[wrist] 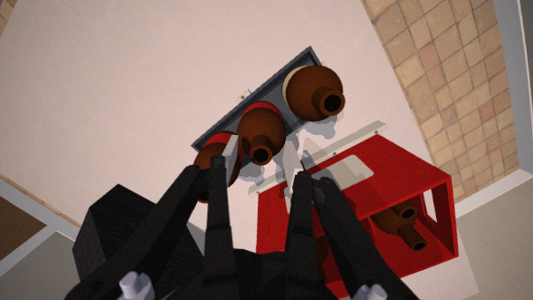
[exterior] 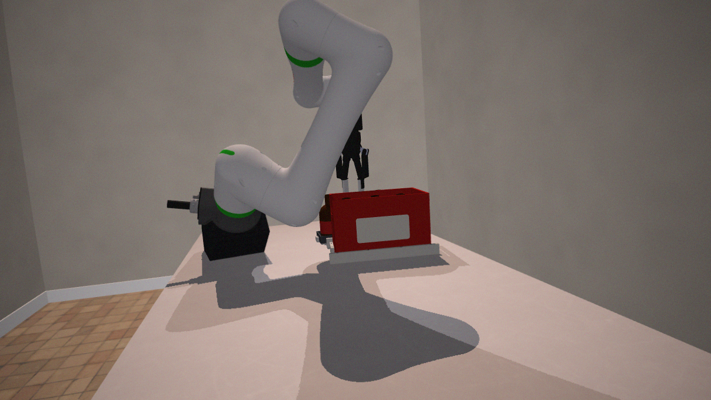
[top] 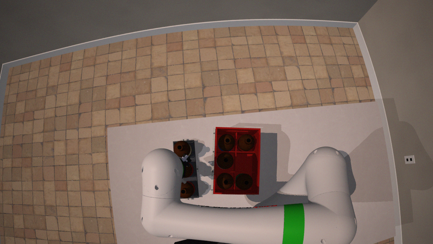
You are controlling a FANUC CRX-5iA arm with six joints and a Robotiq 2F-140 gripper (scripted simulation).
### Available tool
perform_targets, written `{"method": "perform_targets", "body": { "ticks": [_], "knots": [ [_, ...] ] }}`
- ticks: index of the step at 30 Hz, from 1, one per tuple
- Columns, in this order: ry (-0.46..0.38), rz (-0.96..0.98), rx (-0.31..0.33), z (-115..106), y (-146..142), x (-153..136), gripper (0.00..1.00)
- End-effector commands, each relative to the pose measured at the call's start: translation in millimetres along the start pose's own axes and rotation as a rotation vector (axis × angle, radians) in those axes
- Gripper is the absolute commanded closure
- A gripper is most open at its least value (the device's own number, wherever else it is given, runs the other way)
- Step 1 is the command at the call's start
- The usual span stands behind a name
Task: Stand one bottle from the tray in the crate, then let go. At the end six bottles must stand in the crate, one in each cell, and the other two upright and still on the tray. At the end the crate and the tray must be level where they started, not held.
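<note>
A dark grey tray (top: 195, 175) (wrist: 269, 93) holds three brown bottles standing in a row: a far one (top: 181, 147) (wrist: 315, 93), a middle one (top: 188, 170) (wrist: 260, 128) and a near one (top: 187, 189) (wrist: 211, 155). The red crate (top: 236, 192) (exterior: 343, 218) (wrist: 388, 172) stands right of the tray. Several bottles stand in it, and its middle right cell (top: 246, 163) is empty. My gripper (wrist: 260, 147) (exterior: 352, 186) hangs over the middle tray bottle, fingers partly apart with its neck between them. The bottle's mouth shows below, between the fingertips. The arm hides part of the tray in the top view.
Crate and tray rest on a pale table (top: 303, 145) (exterior: 447, 317). The arm's black base (exterior: 233, 240) stands at the table's edge by the crate. Walls rise behind and to the right. A tiled floor (top: 151, 75) lies beyond the table's edge.
</note>
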State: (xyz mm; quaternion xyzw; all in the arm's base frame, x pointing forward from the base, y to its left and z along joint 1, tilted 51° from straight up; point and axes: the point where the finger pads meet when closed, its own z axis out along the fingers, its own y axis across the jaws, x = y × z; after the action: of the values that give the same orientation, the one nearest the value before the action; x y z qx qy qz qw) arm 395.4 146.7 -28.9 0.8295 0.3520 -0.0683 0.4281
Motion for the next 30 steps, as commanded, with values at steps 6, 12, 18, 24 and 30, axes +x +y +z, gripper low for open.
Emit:
{"method": "perform_targets", "body": {
  "ticks": [6, 12, 18, 24, 30],
  "knots": [
    [0.0, 0.0, 0.0, -0.2, -0.1, 0.1, 0.62],
    [0.0, 0.0, 0.0, -0.2, -0.1, 0.1, 1.0],
    [0.0, 0.0, 0.0, -0.2, -0.1, 0.1, 1.0],
    [0.0, 0.0, 0.0, -0.2, -0.1, 0.1, 1.0],
    [0.0, 0.0, 0.0, -0.2, -0.1, 0.1, 1.0]
  ]
}}
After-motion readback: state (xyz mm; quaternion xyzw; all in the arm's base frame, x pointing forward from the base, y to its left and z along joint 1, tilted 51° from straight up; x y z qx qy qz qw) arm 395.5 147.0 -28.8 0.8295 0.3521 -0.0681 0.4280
